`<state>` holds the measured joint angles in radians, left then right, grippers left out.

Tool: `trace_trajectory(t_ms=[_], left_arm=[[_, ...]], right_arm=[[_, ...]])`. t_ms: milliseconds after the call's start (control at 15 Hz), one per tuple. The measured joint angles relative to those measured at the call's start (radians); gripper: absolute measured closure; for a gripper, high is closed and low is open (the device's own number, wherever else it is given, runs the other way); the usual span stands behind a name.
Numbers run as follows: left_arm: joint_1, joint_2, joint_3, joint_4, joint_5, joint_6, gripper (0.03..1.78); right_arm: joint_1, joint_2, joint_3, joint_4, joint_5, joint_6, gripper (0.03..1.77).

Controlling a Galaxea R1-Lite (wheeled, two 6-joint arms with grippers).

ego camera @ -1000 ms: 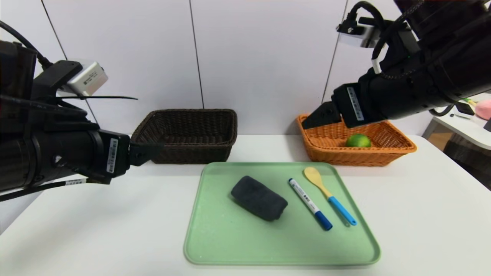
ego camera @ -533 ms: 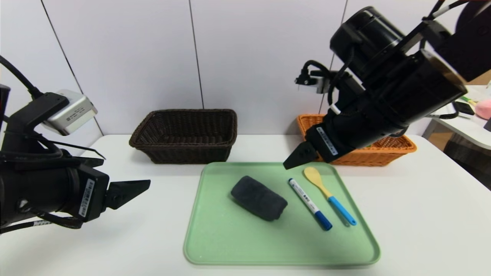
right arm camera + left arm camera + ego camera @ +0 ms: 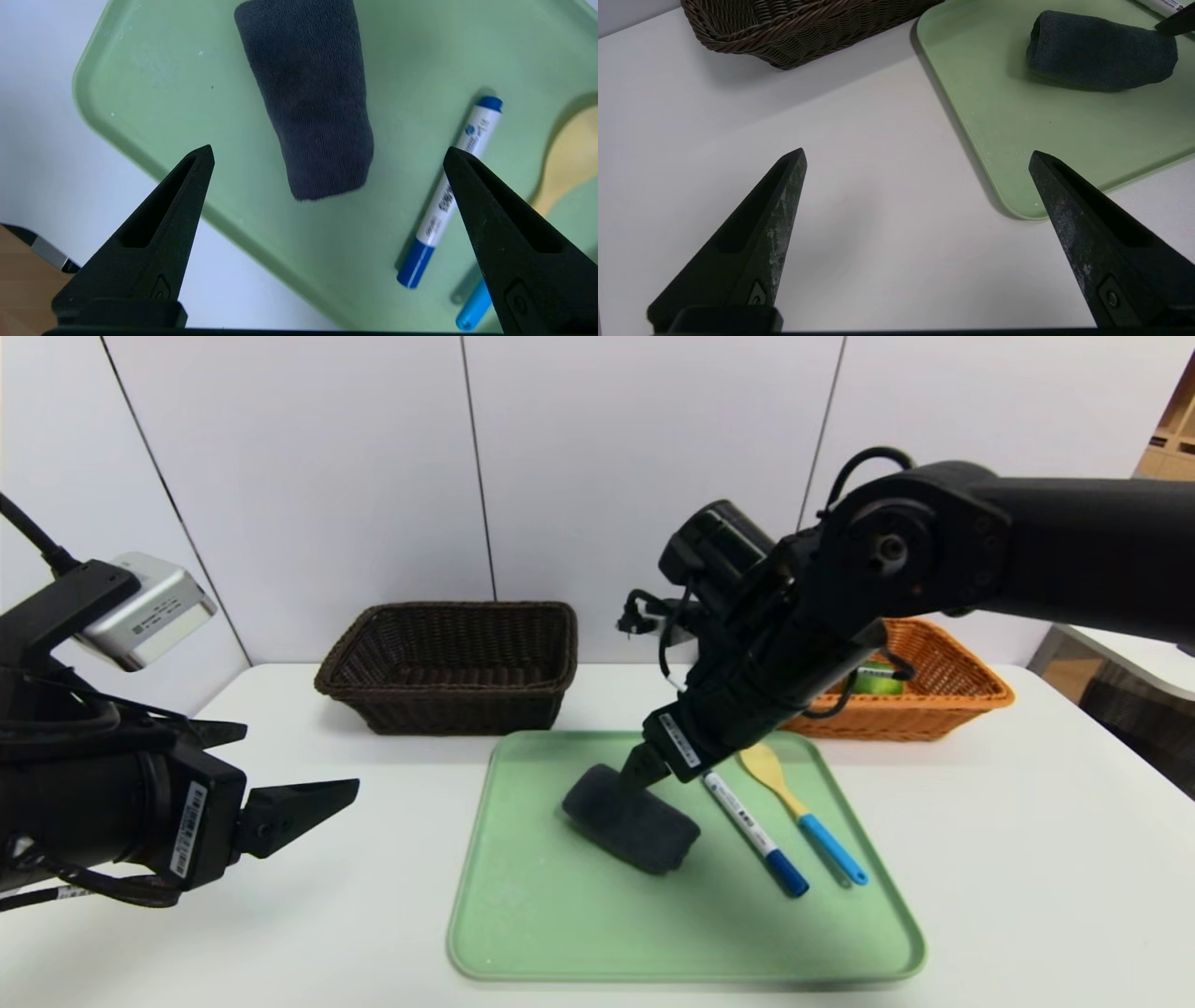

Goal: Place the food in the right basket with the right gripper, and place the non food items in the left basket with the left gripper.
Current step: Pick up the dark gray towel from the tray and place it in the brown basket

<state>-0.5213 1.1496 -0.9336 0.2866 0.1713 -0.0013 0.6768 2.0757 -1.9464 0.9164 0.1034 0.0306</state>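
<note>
The dark grey rolled towel (image 3: 644, 831) (image 3: 308, 93), the white marker with a blue cap (image 3: 754, 833) (image 3: 448, 196) and the blue-handled wooden spoon (image 3: 798, 812) (image 3: 565, 158) lie on a green tray (image 3: 523, 933). My right gripper (image 3: 636, 776) (image 3: 327, 151) hangs open just above the towel's far end, holding nothing. The green lime (image 3: 879, 683) sits in the orange-tan right basket (image 3: 976, 686), mostly hidden behind my right arm. My left gripper (image 3: 313, 801) (image 3: 918, 156) is open and empty over the bare table, left of the tray. The dark brown left basket (image 3: 448, 663) (image 3: 794, 23) stands behind it.
The white table (image 3: 1027, 859) runs to the wall behind both baskets. Its right edge drops off beyond the orange basket, where another table (image 3: 1130, 658) stands. Bare tabletop lies left and right of the tray.
My right arm has swung from above the orange basket down and left to the towel on the tray. My left arm has moved from in front of the dark basket toward the table's front left.
</note>
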Motion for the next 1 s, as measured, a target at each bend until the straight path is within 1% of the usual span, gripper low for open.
trace_trajectory(t_ms=[267, 467, 1000], left_arm=[[0.000, -0.002, 0.000, 0.000, 0.002, -0.002, 0.12], [0.001, -0.004, 0.000, 0.000, 0.002, -0.004, 0.12], [0.005, -0.003, -0.002, 0.000, 0.003, -0.001, 0.12]], right_arm=[[0.033, 0.081, -0.001, -0.031, 0.000, 0.000, 0.10], [0.037, 0.130, -0.001, -0.073, 0.001, 0.000, 0.10], [0.052, 0.187, 0.002, -0.072, 0.000, 0.008, 0.10]])
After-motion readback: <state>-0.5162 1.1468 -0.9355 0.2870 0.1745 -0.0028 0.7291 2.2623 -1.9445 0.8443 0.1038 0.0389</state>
